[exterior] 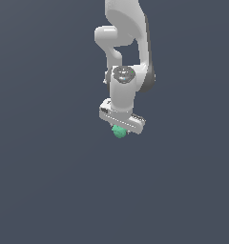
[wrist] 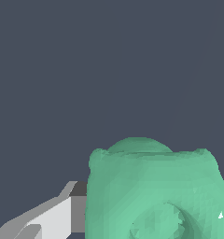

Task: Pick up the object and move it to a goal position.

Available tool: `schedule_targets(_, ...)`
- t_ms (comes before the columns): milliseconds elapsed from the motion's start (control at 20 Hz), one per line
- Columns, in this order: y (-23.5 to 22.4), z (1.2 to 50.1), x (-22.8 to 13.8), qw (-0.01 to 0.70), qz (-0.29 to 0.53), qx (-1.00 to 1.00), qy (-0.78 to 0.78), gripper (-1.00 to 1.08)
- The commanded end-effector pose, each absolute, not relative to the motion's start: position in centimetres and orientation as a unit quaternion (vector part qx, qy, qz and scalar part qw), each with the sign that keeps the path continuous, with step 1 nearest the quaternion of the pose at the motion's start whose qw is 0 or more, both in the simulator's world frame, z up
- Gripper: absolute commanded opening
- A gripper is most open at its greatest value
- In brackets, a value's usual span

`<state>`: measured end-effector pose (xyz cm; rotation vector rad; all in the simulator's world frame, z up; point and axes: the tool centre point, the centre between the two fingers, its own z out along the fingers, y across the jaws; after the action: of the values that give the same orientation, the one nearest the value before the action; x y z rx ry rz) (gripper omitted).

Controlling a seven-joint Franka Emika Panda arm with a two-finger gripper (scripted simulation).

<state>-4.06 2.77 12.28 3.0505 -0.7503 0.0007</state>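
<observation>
The object is a small mint-green bumpy lump (exterior: 119,132). In the exterior view it sits right under the white gripper (exterior: 119,129) at the end of the arm, partly hidden by the gripper's body. In the wrist view the object (wrist: 151,191) fills the near part of the picture, close to the camera. One white and grey finger (wrist: 53,217) lies against its side; the other finger is almost wholly hidden behind the lump. The gripper looks shut on the object. No goal marker shows in either view.
The white arm (exterior: 126,43) reaches down from the top of the exterior view. Around it is only a plain dark grey-blue ground (exterior: 49,181).
</observation>
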Motion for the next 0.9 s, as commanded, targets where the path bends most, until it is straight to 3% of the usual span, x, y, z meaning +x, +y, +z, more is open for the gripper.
schedule_targets(0, 3.0, 14.6, -3.1, 0.000, 0.000, 0.971, -0.239, -1.00)
schedule_targets(850, 4.7, 29.3, 3.5, 0.000, 0.000, 0.971, -0.239, -1.00)
